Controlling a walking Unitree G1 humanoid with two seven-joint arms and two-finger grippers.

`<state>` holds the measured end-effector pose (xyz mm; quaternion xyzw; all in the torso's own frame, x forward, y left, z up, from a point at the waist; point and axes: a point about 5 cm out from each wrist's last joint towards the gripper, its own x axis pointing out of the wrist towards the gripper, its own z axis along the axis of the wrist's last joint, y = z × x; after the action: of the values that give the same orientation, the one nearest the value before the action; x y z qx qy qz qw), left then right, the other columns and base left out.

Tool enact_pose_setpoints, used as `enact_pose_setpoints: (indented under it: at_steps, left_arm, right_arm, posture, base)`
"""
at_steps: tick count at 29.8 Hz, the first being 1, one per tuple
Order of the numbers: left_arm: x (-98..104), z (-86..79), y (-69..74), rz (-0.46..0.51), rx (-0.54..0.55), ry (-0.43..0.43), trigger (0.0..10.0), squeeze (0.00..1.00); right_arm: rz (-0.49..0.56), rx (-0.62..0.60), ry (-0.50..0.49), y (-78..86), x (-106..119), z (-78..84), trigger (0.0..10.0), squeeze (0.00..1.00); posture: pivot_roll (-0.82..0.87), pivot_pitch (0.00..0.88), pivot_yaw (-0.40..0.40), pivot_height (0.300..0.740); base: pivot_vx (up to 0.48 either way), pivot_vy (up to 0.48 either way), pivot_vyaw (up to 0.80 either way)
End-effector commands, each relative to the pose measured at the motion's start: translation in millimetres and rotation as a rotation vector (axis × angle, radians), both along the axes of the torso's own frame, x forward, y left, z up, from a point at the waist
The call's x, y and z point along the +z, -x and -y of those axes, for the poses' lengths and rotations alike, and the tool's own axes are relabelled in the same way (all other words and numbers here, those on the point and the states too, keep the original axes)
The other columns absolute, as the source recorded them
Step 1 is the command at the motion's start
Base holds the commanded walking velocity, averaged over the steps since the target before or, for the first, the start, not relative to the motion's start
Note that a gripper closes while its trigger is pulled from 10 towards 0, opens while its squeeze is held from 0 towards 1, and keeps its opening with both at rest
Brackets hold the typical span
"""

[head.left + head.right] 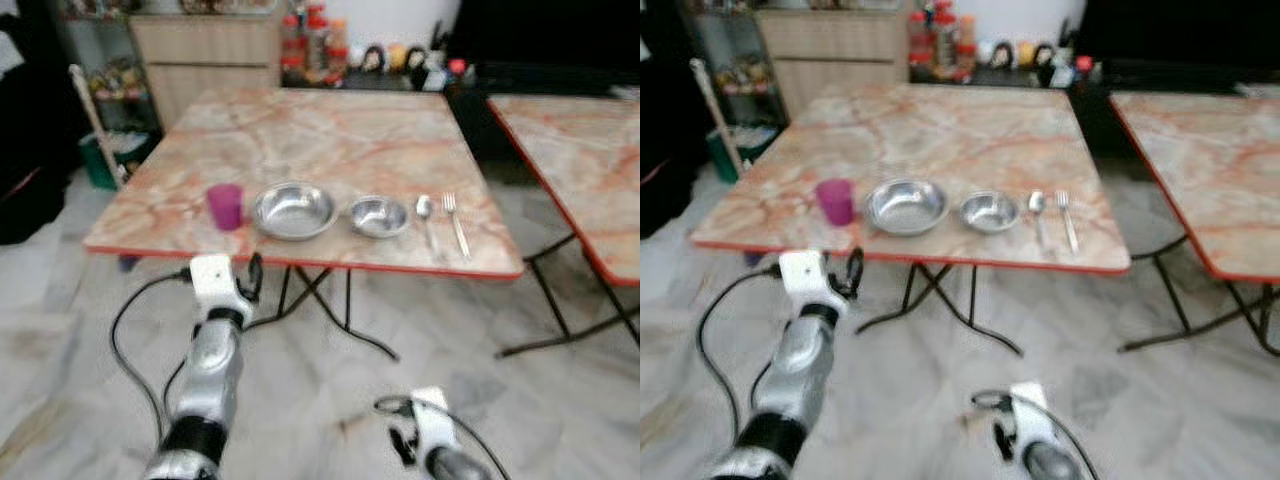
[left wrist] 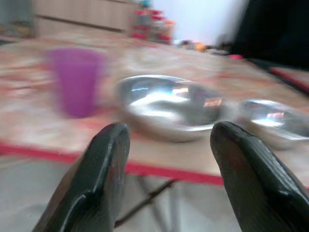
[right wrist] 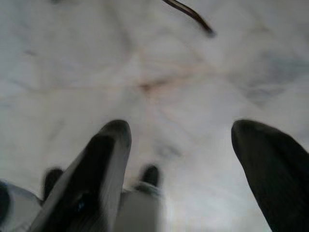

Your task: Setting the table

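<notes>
A marble-patterned folding table (image 1: 330, 130) carries a row along its near edge: a purple cup (image 1: 225, 206), a large steel bowl (image 1: 293, 211), a small steel bowl (image 1: 379, 216), a spoon (image 1: 425, 212) and a fork (image 1: 456, 226). My left gripper (image 1: 252, 274) is raised just above the table's height, in front of its near edge. Its fingers (image 2: 104, 159) stand open and empty, aimed at the large bowl (image 2: 169, 104) with the cup (image 2: 77, 82) beside it. My right gripper (image 3: 181, 130) hangs low over the floor, open and empty.
A second marble table (image 1: 590, 150) stands to the right, across a narrow gap. Crossed black legs (image 1: 330, 310) run under the near table. At the back are a wooden cabinet (image 1: 205, 50) and bottles (image 1: 315, 45). A green bin (image 1: 100, 160) sits at the left.
</notes>
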<state>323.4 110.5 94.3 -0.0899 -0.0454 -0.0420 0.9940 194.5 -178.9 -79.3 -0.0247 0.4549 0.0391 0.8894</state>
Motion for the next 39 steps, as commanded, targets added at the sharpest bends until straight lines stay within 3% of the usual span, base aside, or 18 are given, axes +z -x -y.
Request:
enact_pose_setpoints:
  at_steps: [1, 22, 27, 31, 36, 37, 39]
  left_arm:
    - [5, -13.9, -2.2, 0.019, 0.025, -0.031, 10.0, 0.00]
    - [7, -25.9, 0.9, 0.020, 0.084, -0.040, 10.0, 0.00]
    - [12, -26.2, 4.3, 0.040, 0.097, -0.024, 10.0, 0.00]
    - [24, -30.9, 4.4, 0.054, 0.137, -0.087, 10.0, 0.00]
    - [31, -31.8, 3.9, 0.034, 0.140, -0.069, 10.0, 0.00]
    - [36, -31.1, 4.2, 0.049, 0.140, -0.061, 10.0, 1.00]
    - [40, -31.1, 4.0, 0.060, 0.148, -0.071, 10.0, 1.00]
  right_arm:
    - [0.030, 0.011, -0.035, -9.7, 4, -12.3, 10.0, 0.00]
    - [0.029, -0.003, -0.043, -8.3, 3, -13.9, 10.0, 0.00]
    - [0.031, 0.002, -0.049, -8.3, 3, -15.2, 10.0, 0.00]
    - [0.039, 0.005, -0.053, -9.7, 4, -16.9, 10.0, 0.00]
    - [0.039, 0.000, -0.057, -9.0, 4, -18.1, 10.0, 0.00]
    - [0.037, -0.003, -0.059, -7.9, 3, -17.7, 10.0, 0.00]
    - [0.036, -0.005, -0.061, -7.4, 3, -17.6, 10.0, 0.00]
  posture:
    - [0.03, 0.000, -0.040, 0.732]
    - [0.04, 0.000, -0.043, 0.732]
    - [0.05, 0.000, -0.046, 0.732]
    - [0.05, 0.000, -0.036, 0.732]
    - [0.05, 0.000, -0.030, 0.732]
    - [0.05, 0.000, -0.030, 0.732]
    - [0.05, 0.000, -0.030, 0.732]
  base:
    - [0.405, 0.000, 0.00]
    - [0.401, 0.000, 0.00]
    - [0.000, 0.000, 0.00]
    - [0.000, 0.000, 0.00]
    - [0.000, 0.000, 0.00]
    - [0.000, 0.000, 0.00]
    - [0.000, 0.000, 0.00]
